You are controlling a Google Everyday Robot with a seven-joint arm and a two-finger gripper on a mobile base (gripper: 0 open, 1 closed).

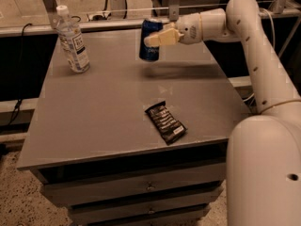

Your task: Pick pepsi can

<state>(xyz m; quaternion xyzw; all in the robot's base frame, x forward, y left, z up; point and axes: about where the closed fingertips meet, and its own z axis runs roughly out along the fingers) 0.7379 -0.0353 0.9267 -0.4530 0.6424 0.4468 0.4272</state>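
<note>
The pepsi can (150, 40) is dark blue with a silver top rim. It hangs in the air above the far middle of the grey table (103, 107), its shadow on the tabletop below it. My gripper (157, 36) comes in from the right on the white arm and is shut on the pepsi can, its pale fingers (162, 36) wrapped on the can's right side. The can is upright, tilted slightly.
A clear plastic bottle (72, 40) with a white label stands at the table's far left. A flat dark snack wrapper (165, 123) lies near the front right edge. Drawers (141, 187) sit under the tabletop. My white arm body (263, 168) fills the right side.
</note>
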